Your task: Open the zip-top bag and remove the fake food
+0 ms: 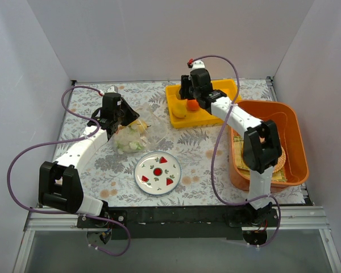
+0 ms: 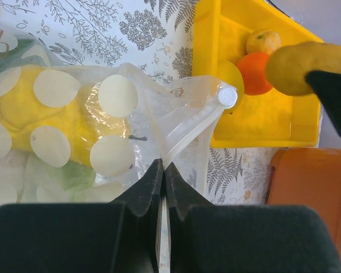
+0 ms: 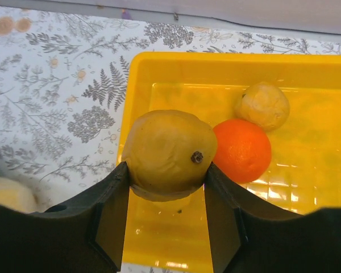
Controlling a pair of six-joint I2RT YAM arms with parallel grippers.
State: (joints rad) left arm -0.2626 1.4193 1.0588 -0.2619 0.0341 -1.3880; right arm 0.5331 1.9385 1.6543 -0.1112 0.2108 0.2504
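Just beside the clamped lemon (image 3: pixel 169 149), an orange (image 3: pixel 242 149) lies in the yellow tray (image 3: pixel 318 74).

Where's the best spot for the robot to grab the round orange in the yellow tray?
Probably around its widest middle, coming straight down from above. The orange is a smooth ball, so the jaws hold best across its middle. The walls of the yellow tray and the small yellow fruit beside it block the sides.

The left arm folds at its elbow and reaches forward, the left gripper (image 2: pixel 162 168) pinched shut on the bag (image 2: pixel 179 116), while the right arm stretches far forward and inward, the right gripper (image 3: pixel 166 173) clamping a lemon (image 3: pixel 167 149).
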